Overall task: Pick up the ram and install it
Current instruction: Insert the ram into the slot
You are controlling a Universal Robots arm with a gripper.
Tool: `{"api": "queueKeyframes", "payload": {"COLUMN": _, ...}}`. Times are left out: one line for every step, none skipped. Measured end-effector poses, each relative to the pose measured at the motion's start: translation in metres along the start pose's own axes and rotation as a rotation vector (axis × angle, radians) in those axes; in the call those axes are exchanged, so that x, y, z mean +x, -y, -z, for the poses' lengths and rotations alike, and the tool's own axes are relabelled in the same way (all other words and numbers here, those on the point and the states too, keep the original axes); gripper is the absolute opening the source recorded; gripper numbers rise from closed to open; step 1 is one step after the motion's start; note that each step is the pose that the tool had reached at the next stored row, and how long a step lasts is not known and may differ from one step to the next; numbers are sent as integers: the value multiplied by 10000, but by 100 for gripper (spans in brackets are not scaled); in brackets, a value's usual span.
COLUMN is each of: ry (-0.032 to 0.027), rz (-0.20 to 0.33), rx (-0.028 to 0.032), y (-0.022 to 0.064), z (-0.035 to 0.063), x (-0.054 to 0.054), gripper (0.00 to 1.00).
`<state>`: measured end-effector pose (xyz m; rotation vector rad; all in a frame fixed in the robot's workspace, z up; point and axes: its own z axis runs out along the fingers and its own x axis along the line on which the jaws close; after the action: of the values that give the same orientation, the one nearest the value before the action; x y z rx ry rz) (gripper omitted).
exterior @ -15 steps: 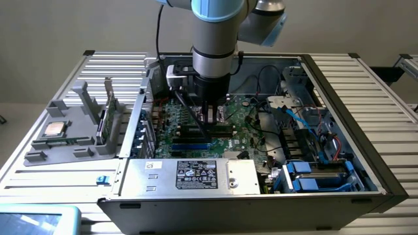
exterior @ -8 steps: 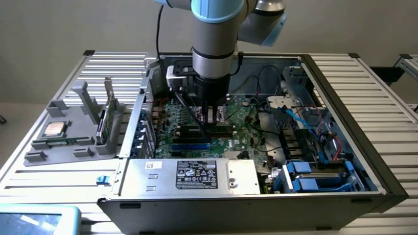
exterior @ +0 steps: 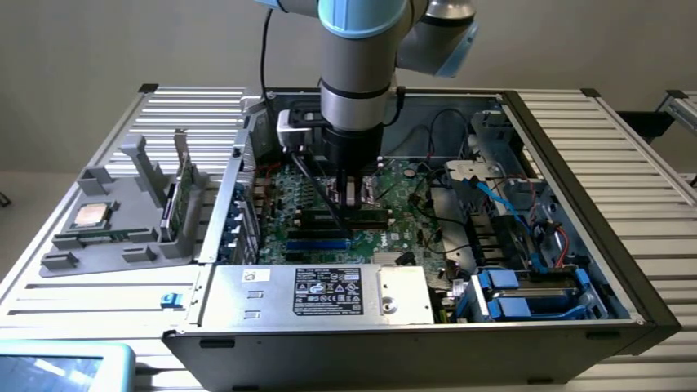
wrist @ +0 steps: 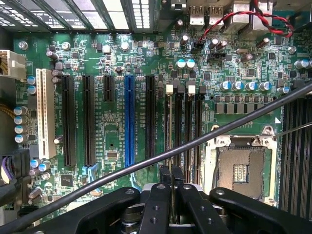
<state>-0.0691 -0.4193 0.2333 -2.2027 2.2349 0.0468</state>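
Gripper (exterior: 352, 204) low over the black slots (wrist: 184, 126) of the motherboard (wrist: 112, 141), fingers nearly together; whether they pinch anything I cannot tell. What looks like the ram (exterior: 93, 239) lies in the grey tray (exterior: 64, 264) on the exterior view's left, just beside the silver chip (exterior: 87, 216)

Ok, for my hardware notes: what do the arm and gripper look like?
The arm is a silver-grey tube with light blue joint caps; a black cable hangs beside it. The gripper is black, its fingers slim with small round holes.
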Motion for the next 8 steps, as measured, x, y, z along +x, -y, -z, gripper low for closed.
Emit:
{"api": "queueKeyframes", "payload": {"ry": -1, "rz": 17, "rx": -1, "y": 0, "z": -7, "x": 0, "gripper": 11}}
{"api": "queueKeyframes", "payload": {"ry": 0, "rz": 16, "rx": 0, "y": 1, "z": -11, "x": 0, "gripper": 11}}
{"api": "queueKeyframes", "payload": {"ry": 0, "rz": 15, "rx": -1, "y": 0, "z": -12, "x": 0, "gripper": 11}}
{"api": "queueKeyframes", "payload": {"ry": 0, "rz": 17, "rx": 0, "y": 1, "z": -13, "x": 0, "gripper": 11}}
{"api": "queueKeyframes", "payload": {"ry": 0, "rz": 17, "rx": 0, "y": 2, "z": -14, "x": 0, "gripper": 11}}
{"api": "queueKeyframes", "payload": {"ry": 0, "rz": 17, "rx": 0, "y": 1, "z": -15, "x": 0, "gripper": 11}}
{"api": "queueKeyframes", "payload": {"ry": 0, "rz": 17, "rx": 0, "y": 2, "z": -16, "x": 0, "gripper": 11}}
{"api": "queueKeyframes", "payload": {"ry": 0, "rz": 17, "rx": 0, "y": 2, "z": -17, "x": 0, "gripper": 11}}
